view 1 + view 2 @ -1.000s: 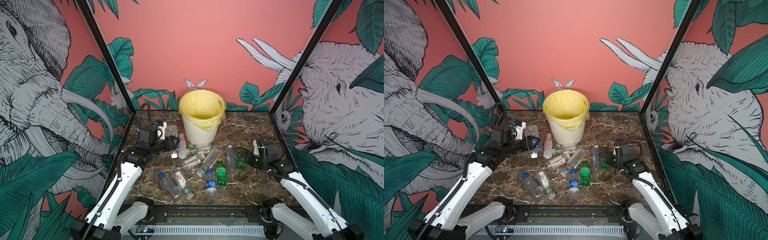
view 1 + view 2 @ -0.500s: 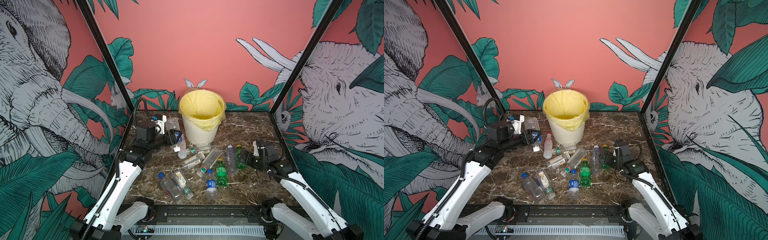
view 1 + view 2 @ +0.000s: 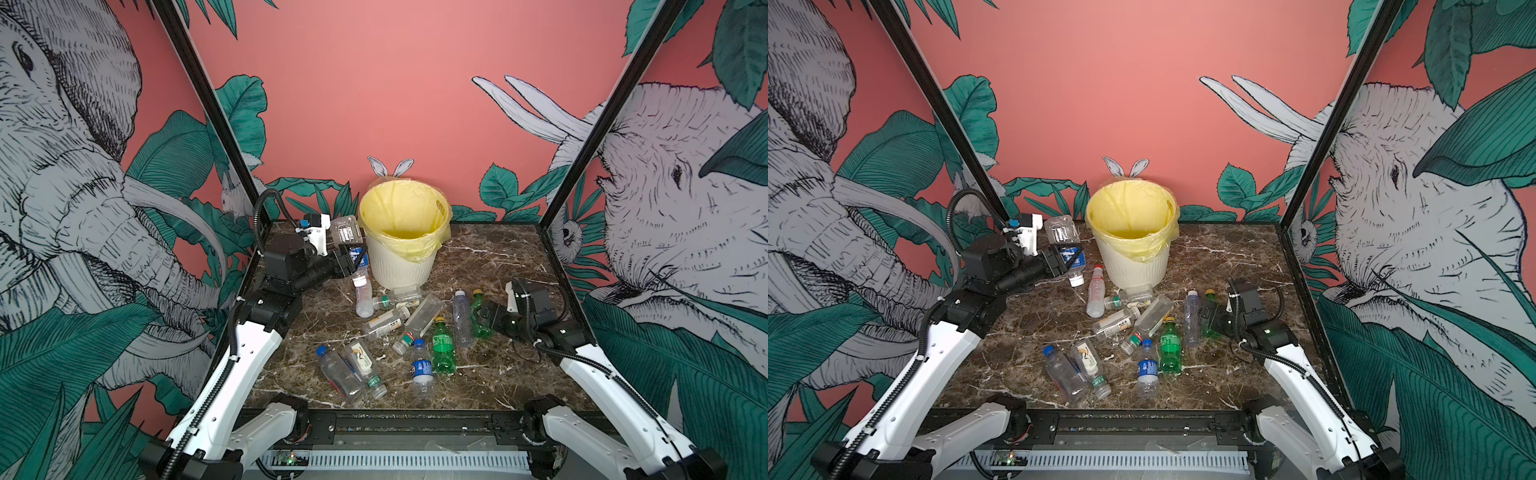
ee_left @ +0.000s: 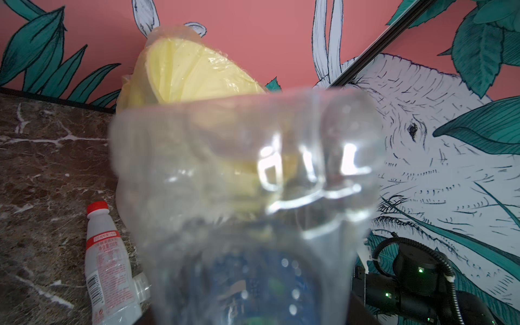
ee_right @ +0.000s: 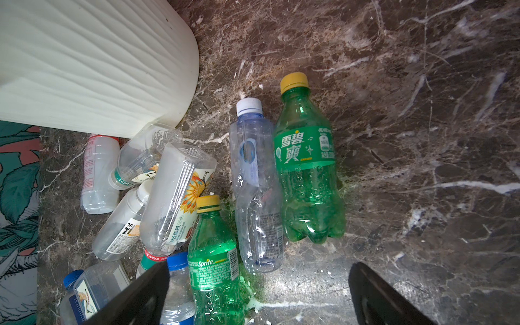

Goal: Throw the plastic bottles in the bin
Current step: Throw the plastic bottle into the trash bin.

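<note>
**Bench** (image 3: 490, 257): a dark marble-patterned surface that carries every item below. All positions are given from the bin.

**Bin** (image 3: 397, 266): a cream ribbed bucket with a yellow liner, upright at the far middle of the bench. No bottle shows inside it in the top views.

**Left tool** (image 3: 348, 259): raised just beside the bin wall, on the left arm's side. Its jaws pinch a clear bottle (image 3: 1064, 239) across the blue label band, base up and white cap down. The base is about level with the bin rim, beside the opening and not above it.

**Right tool** (image 3: 484, 316): low over the bench on the right arm's side of the bin, nearer the robot. Its jaws are spread wide and hold nothing.

**Loose bottles** (image 3: 422, 318): about a dozen lie flat on the robot's side of the bin. Some touch its base and several overlap. Nearest the right tool is a green bottle (image 5: 308, 168) with a yellow cap, lying alongside a bluish bottle (image 5: 253, 183) and touching it.

**Handling (judgement):** the bottles look empty, so they should be light, thin-walled and easily dented. Their smooth round sides will likely roll and slip. Grasp across the mid-body at the label band, with moderate pressure. The capped neck is stiffer but narrow.
</note>
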Tool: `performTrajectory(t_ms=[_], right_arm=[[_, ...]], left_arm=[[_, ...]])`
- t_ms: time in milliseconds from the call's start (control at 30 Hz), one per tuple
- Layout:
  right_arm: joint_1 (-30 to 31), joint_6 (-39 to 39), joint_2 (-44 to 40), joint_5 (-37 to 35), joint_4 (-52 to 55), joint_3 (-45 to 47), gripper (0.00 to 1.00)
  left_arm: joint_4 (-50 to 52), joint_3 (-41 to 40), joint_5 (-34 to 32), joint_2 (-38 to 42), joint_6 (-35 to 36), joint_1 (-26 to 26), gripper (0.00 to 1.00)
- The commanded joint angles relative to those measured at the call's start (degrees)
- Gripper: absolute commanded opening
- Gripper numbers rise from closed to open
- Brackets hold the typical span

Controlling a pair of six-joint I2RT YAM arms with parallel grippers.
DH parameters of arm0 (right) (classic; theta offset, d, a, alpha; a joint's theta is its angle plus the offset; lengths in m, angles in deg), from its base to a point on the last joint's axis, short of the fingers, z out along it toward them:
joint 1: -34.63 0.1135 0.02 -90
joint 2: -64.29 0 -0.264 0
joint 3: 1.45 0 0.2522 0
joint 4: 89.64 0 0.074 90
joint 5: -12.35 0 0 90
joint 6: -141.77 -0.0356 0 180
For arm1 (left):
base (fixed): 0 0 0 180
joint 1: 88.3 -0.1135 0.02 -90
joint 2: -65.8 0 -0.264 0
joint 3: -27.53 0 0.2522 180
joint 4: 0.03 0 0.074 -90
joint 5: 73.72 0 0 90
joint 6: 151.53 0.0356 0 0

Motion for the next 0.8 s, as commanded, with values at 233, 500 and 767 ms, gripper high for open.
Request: performTrajectory(t_ms=[233,500,767], right_arm=[[-0.37,0.52,1.05,0.06,-0.94,0.98,0.99],[-0.32,0.41,1.51,0.25,-1.23,0.87,0.99],[-0.44,0.04,0.55,-0.27,-0.26,-0.01,0.99]], left_arm=[[-9.24,-7.96,0.73,5.23,-1.49,0.20,0.60],[-11.59,-3.24,1.34,1.33,-2.87,0.19,0.60],[-8.12,21.09,2.80,-21.17,-5.91,0.43,0.64]])
